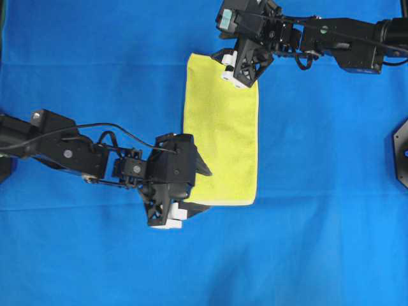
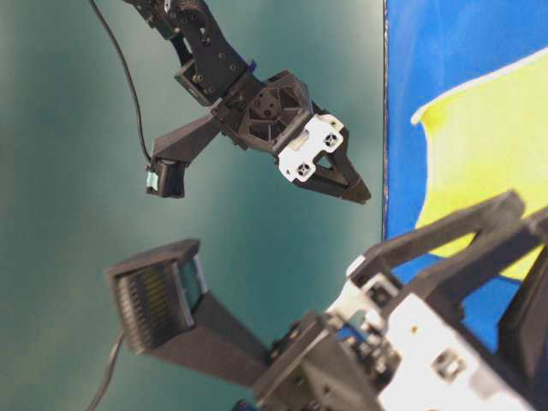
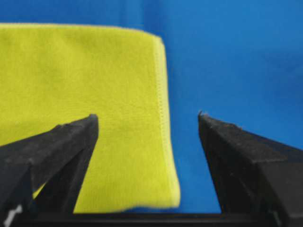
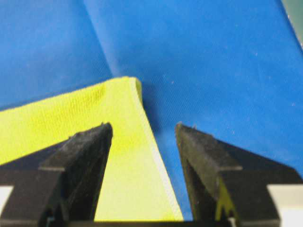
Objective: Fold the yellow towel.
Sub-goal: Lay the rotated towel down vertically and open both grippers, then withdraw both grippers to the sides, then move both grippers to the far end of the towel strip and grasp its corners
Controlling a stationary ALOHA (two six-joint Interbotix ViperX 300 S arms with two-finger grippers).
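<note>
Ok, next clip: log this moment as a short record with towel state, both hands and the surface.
towel: yellow towel lying flat as a tall narrow rectangle, apparently already folded once
left hand: left hand open, at the towel's near left corner, hemmed edge between its fingers, nothing gripped
right hand: right hand open, over the far edge, nothing gripped
surface: blue cloth

The towel (image 1: pixel 221 131) lies flat on the blue cloth (image 1: pixel 319 242). Bare cloth runs along its right edge and below its bottom edge. The left gripper (image 1: pixel 203 167) covers its lower-left corner; the right gripper (image 1: pixel 239 75) hangs over its top edge. Its left edge between them is unblocked.
</note>
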